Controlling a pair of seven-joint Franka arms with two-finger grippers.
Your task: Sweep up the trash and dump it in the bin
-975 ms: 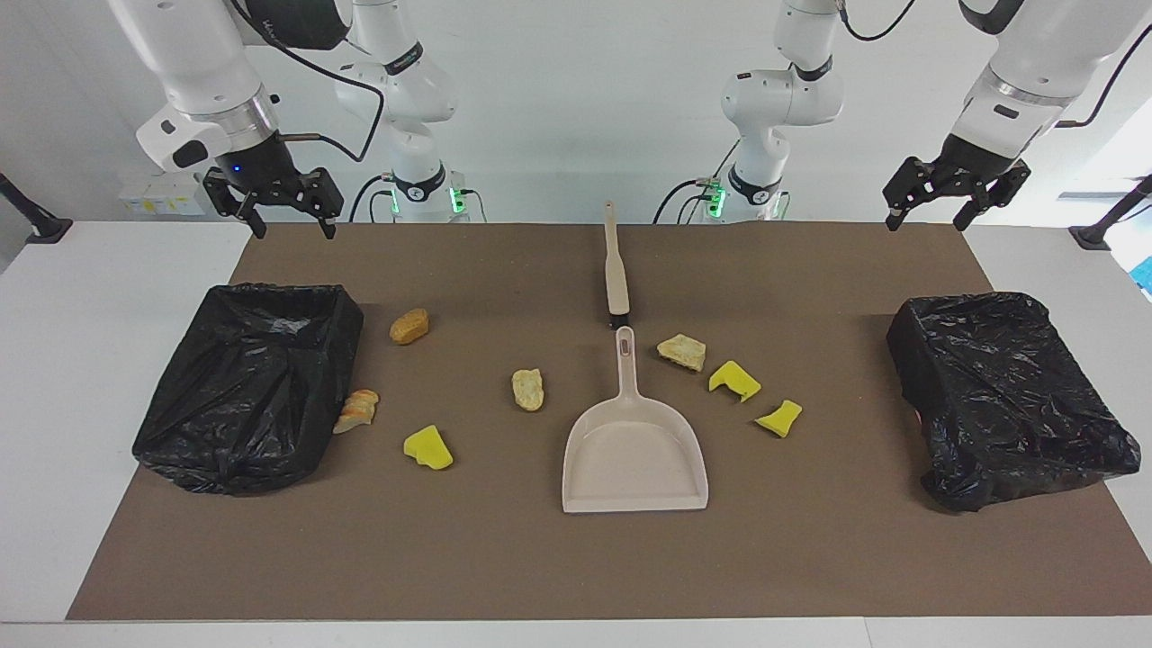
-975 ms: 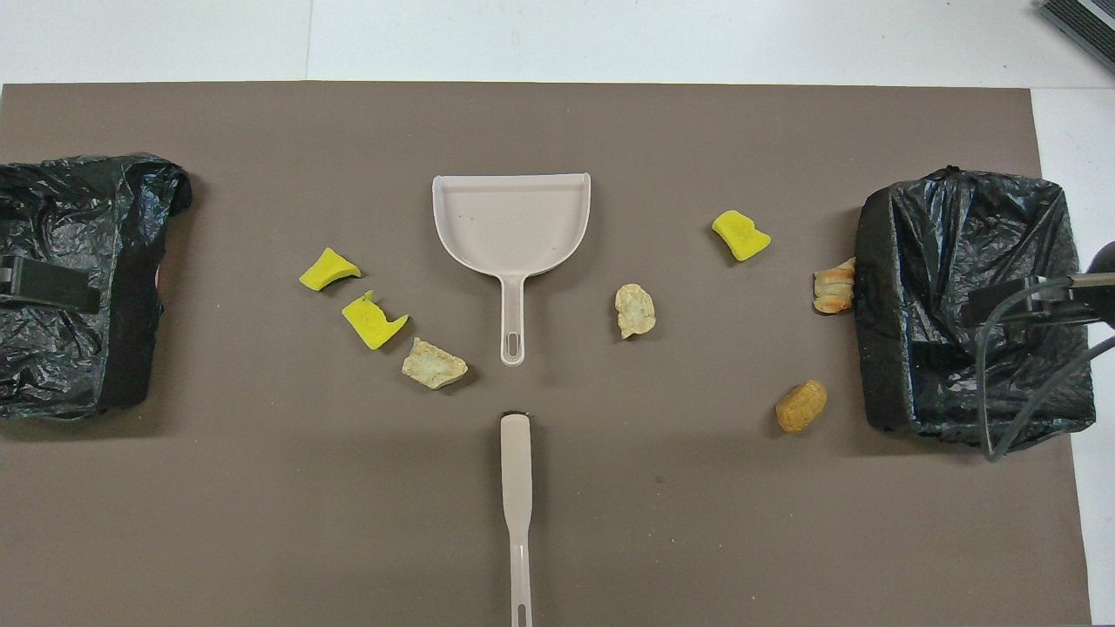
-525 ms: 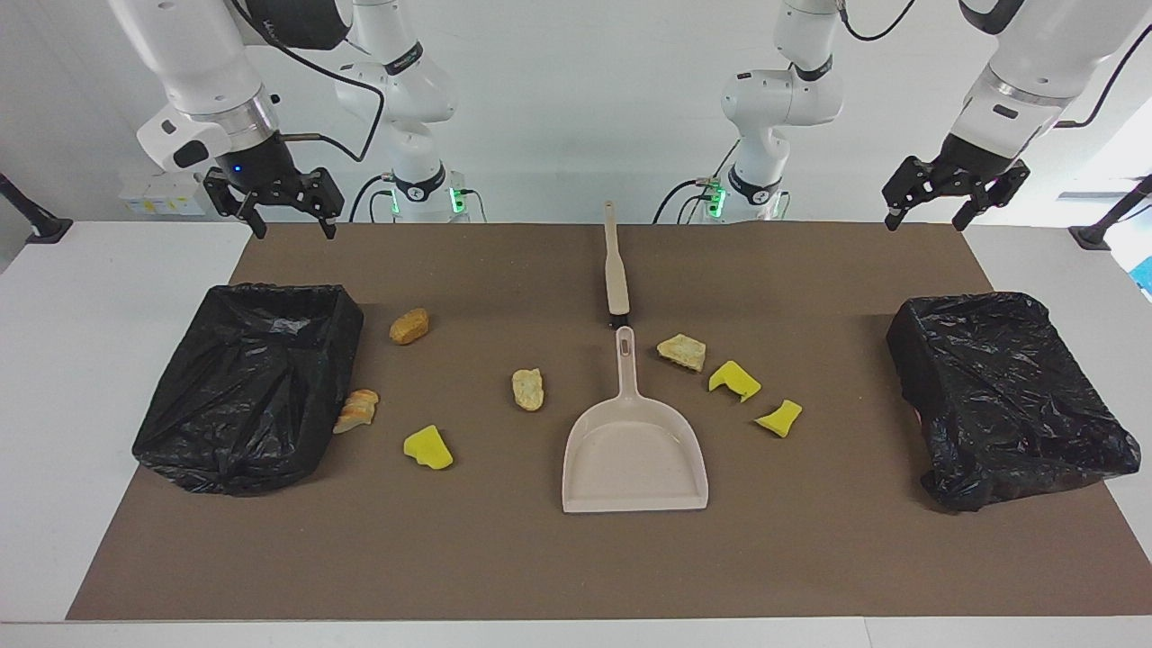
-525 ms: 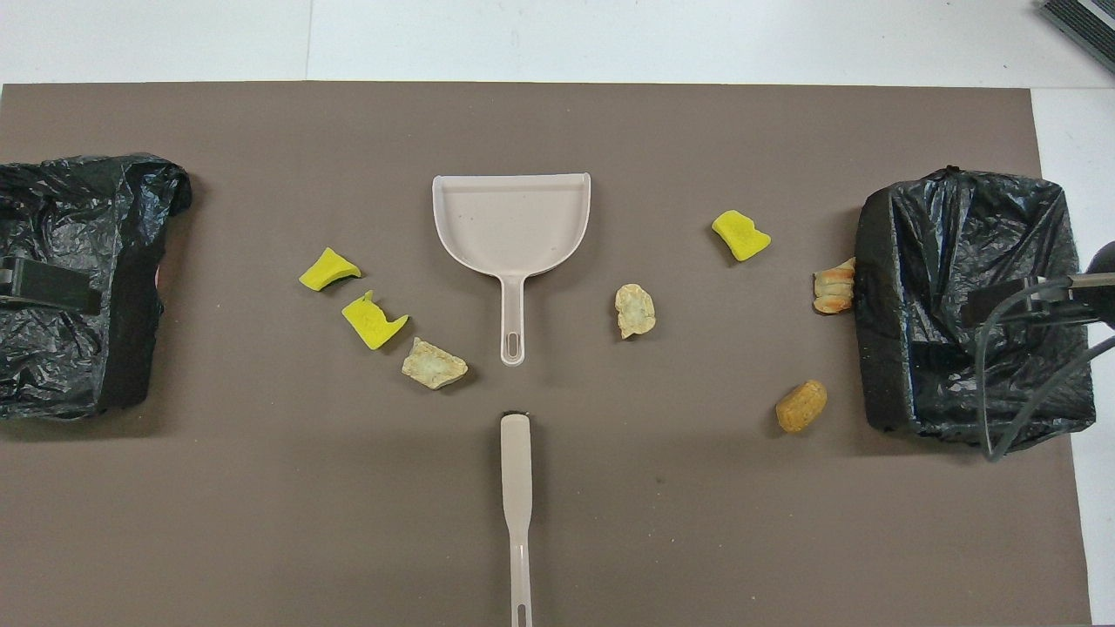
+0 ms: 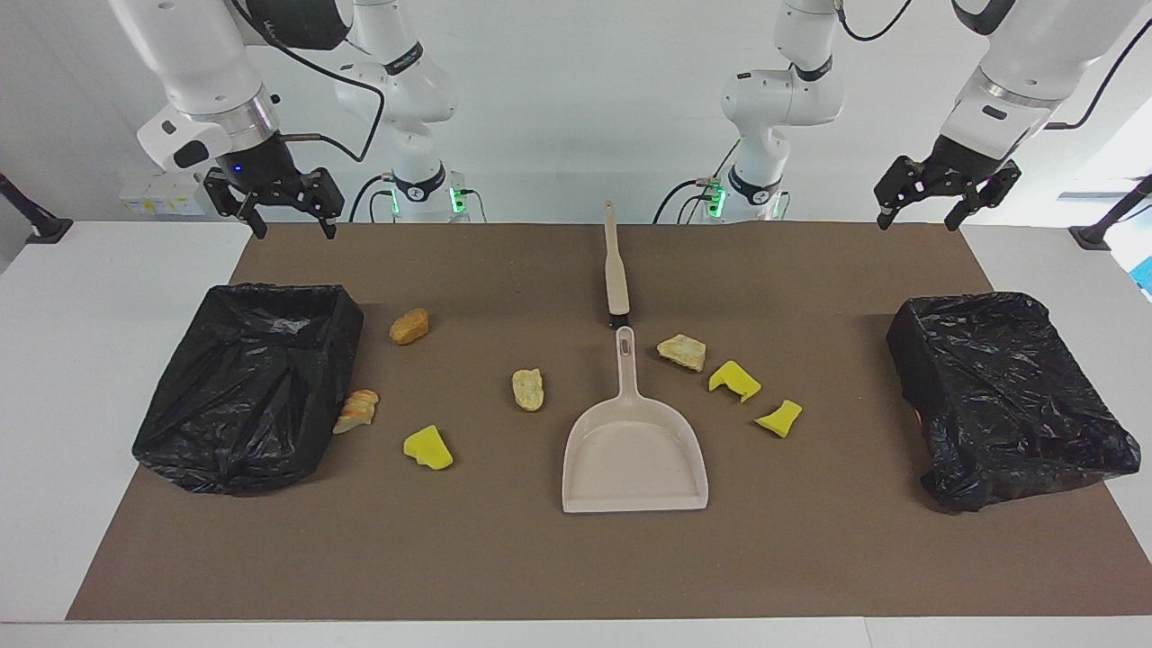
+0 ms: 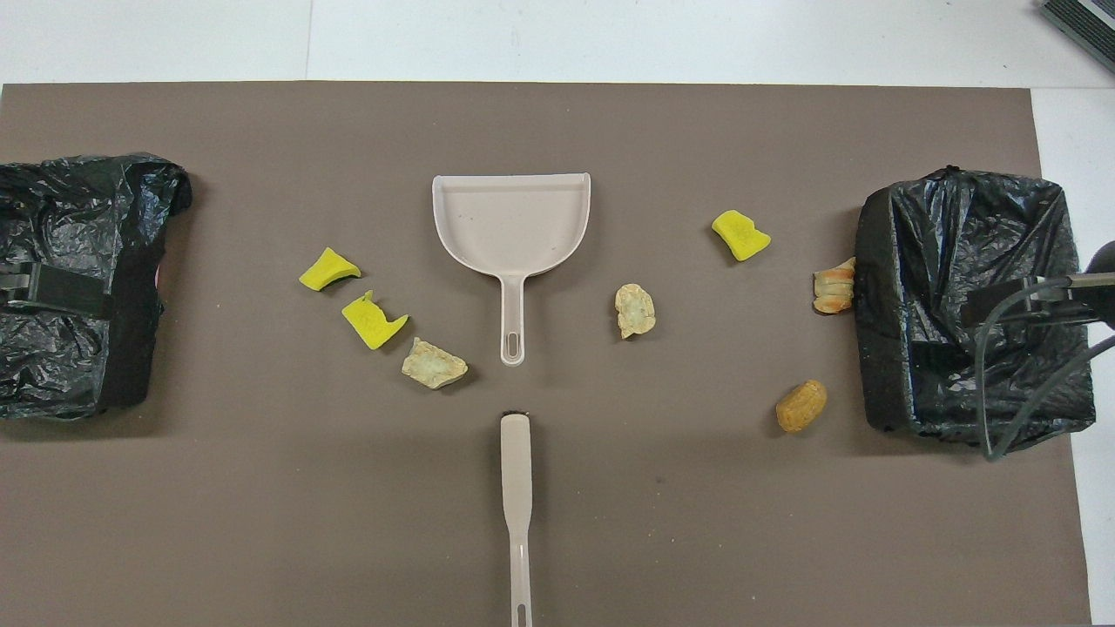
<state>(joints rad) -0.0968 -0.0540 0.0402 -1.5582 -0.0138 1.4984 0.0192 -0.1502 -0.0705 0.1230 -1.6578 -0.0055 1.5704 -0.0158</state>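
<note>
Now, both grippers hang wide and empty: the left gripper point(image 5: 921, 209) has drifted slightly toward mid-table, high near its bin point(image 5: 1008, 396) at that end of the mat point(image 5: 504, 558); the right gripper point(image 5: 290, 216) stays high above its own bin point(image 5: 243, 387). Neither black-lined bin shows anything inside. The dustpan point(image 5: 634, 454) lies empty mid-mat, the brush point(image 5: 616, 270) at its handle, and the trash point(image 5: 527, 389) is scattered either side, unmoved.
</note>
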